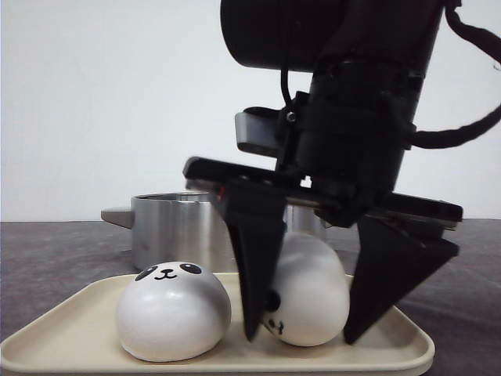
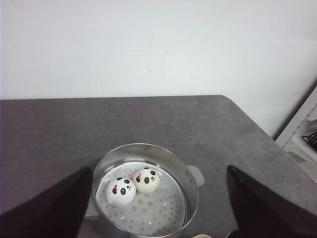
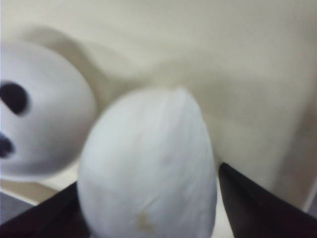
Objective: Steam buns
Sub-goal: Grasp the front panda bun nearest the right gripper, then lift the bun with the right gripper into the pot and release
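Two panda-faced buns are on the cream tray (image 1: 63, 345). One bun (image 1: 172, 309) sits upright on the left. My right gripper (image 1: 300, 338) is closing around the other bun (image 1: 313, 290), which is tipped with its face turned down and to the left; its fingers are on both sides. In the right wrist view this bun (image 3: 148, 183) fills the space between the fingers of the right gripper (image 3: 148, 198), with the other bun (image 3: 39, 109) beside it. Two more buns (image 2: 121, 191) (image 2: 145, 179) lie in the steel steamer pot (image 2: 190, 183). My left gripper (image 2: 158, 171) is open above the pot.
The steamer pot (image 1: 176, 227) stands just behind the tray, its handle sticking out to the left. The table's far edge meets a white wall. A white shelf or box (image 2: 302, 144) stands beyond the table's edge in the left wrist view.
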Robot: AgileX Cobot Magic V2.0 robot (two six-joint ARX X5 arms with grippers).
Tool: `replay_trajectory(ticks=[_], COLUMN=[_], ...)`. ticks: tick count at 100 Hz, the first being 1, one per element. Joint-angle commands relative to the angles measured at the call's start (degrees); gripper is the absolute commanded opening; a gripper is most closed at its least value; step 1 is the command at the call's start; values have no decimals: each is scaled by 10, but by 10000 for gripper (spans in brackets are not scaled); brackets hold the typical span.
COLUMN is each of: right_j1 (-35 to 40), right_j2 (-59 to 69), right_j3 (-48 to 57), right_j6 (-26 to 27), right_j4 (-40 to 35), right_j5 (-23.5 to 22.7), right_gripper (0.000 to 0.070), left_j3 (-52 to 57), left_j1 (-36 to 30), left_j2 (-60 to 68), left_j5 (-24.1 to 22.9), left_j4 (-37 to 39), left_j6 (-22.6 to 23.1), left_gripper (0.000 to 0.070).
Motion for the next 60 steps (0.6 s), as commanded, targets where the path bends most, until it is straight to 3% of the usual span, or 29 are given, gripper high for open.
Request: replay_trajectory(ticks=[1,4,35,60], right_j1=[6,6,10,-12], right_j2=[16,16,-63,-103], right_j3=[2,2,47,204], right_j6=[16,14,0,-104], right_j4=[-2,1,36,37], right_j5=[4,6,15,41], right_gripper=[162,0,17,12], left_j3=[9,9,9,9], left_j1=[-4,-4,-4,-5], left_j2=[3,3,3,3], left_j5=[0,1,0,1], left_j4=[6,6,6,7], left_j6=[6,6,6,6], left_gripper=[508,507,507,508])
